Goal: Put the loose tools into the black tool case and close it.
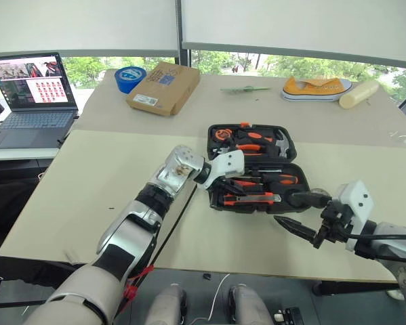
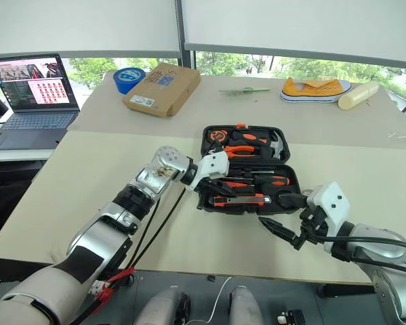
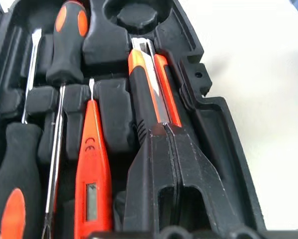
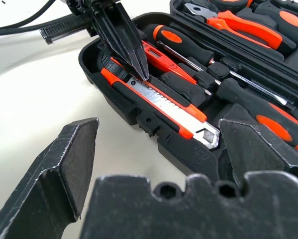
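From the head views I see the black tool case point(image 1: 251, 168) lying open on the table point(image 1: 87, 196), lid half away from me with the orange-handled pliers point(image 1: 247, 144) and hammer point(image 1: 282, 145) in it, near half holding the screwdrivers and knife; my left gripper point(image 1: 231, 189) reaches in from the case's left end, my right gripper point(image 1: 299, 213) hangs just off the case's near right corner, jaws spread wide and holding nothing.

In the left wrist view my fingers point(image 3: 188, 169) are pressed together with their tips down on the butt end of the utility knife point(image 3: 151, 84); they pinch nothing that I can see; the knife runs straight away from them along the near wall, beside the slim tester screwdriver point(image 3: 91, 174) and a black-handled screwdriver point(image 3: 69, 40).

In the right wrist view the knife lies in its recess just inside the case's front wall, long axis parallel to that wall, blade end toward my right claw and butt under the left tips.

I judge the tools look seated, and I can see the tape ring; closing is next, and the lid lies beyond both claws, so the left must clear out first; the right is nearer the open edge.
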Robot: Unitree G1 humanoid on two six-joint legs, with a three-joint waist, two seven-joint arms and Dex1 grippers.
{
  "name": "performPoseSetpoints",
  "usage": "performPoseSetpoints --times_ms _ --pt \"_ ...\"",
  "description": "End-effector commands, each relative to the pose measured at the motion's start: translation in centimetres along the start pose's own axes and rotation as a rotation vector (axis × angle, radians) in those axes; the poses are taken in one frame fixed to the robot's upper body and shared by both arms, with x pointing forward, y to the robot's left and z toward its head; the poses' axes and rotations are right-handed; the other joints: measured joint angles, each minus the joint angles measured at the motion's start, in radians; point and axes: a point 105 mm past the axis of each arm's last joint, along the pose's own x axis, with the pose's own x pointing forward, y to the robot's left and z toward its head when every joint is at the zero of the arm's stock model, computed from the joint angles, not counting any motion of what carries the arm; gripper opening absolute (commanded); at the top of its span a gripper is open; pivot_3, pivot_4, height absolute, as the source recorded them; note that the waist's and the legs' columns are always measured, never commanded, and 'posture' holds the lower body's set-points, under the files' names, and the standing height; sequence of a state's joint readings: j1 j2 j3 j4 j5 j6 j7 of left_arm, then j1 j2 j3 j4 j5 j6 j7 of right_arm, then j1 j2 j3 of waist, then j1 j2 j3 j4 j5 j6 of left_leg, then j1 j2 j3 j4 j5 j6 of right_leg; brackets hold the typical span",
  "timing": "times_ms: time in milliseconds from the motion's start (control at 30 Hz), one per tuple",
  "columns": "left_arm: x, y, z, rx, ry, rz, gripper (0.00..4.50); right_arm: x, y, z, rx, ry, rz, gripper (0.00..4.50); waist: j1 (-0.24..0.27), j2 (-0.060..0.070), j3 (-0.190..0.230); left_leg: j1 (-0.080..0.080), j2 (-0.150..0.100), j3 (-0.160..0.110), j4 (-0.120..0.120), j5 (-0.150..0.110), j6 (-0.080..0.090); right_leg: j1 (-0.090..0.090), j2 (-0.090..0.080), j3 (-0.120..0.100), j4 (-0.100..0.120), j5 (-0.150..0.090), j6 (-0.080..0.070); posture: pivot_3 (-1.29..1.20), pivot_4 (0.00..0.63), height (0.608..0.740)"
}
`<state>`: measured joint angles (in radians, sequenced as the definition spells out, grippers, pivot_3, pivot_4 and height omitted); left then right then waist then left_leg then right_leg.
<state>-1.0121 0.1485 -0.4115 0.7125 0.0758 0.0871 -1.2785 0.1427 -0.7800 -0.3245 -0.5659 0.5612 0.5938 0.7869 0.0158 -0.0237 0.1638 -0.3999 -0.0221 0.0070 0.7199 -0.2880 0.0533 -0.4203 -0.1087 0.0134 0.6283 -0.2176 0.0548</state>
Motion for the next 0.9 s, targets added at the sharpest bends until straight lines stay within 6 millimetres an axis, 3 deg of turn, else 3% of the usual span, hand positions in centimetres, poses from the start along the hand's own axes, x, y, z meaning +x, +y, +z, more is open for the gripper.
performPoseSetpoints --times_ms 33,467,600,633,733,800,900 --pt "0.5 0.4 -0.9 -0.007 0.043 0.031 0.03 -0.2 0.2 0.8 -0.039 -0.025 0.003 4.5 0.003 0.0 0.0 0.0 0.0 0.0 0.0 0.0 0.0 0.0 0.0 0.0 0.0 0.0 0.0 0.0 0.15 0.735" --pt "1.4 -0.4 -3.1 -0.07 0.07 0.021 0.03 -0.3 0.4 0.6 -0.028 -0.014 0.004 4.5 0.006 0.0 0.0 0.001 0.0 0.0 0.001 0.0 0.0 0.002 -0.001 0.0 0.001 0.0 0.0 0.0 0.15 0.735" --pt "0.2 0.2 -1.1 -0.048 -0.038 0.044 0.03 -0.4 0.4 0.5 -0.028 -0.005 0.002 4.5 0.005 0.0 0.0 0.001 0.0 0.0 0.001 0.0 0.0 0.002 -0.001 0.0 0.0 0.0 0.0 0.0 0.15 0.735" --pt "-0.4 0.4 -0.4 -0.051 -0.079 0.058 0.03 -0.5 0.2 0.5 -0.03 -0.003 -0.007 4.5 0.002 0.0 0.0 0.001 0.0 0.0 0.001 0.0 0.0 0.001 -0.001 0.0 0.001 0.0 0.0 0.0 0.15 0.735" --pt "-4.6 1.2 2.1 -0.052 -0.244 0.15 0.75 -1.5 -1.4 0.1 -0.028 0.022 -0.079 4.5 -0.009 0.0 0.0 0.0 0.0 0.0 0.0 0.0 0.0 -0.002 -0.001 0.0 0.001 0.0 0.0 0.0 0.15 0.735" --pt "-7.1 1.1 2.8 -0.059 -0.299 0.184 1.4 -2.4 -2.3 -0.1 -0.014 0.035 -0.12 4.5 -0.014 0.0 0.0 -0.002 0.001 0.0 -0.001 0.0 0.0 -0.004 0.0 0.001 0.002 0.0 0.0 0.0 0.15 0.735" --pt "-13.0 -0.5 3.3 -0.085 -0.37 0.268 2.57 -5.3 -4.7 -0.9 0.009 0.096 -0.2 4.5 -0.017 0.001 0.0 -0.001 0.002 0.0 -0.002 0.0 0.0 -0.004 0.0 0.001 0.002 0.0 0.0 0.0 0.15 0.735"
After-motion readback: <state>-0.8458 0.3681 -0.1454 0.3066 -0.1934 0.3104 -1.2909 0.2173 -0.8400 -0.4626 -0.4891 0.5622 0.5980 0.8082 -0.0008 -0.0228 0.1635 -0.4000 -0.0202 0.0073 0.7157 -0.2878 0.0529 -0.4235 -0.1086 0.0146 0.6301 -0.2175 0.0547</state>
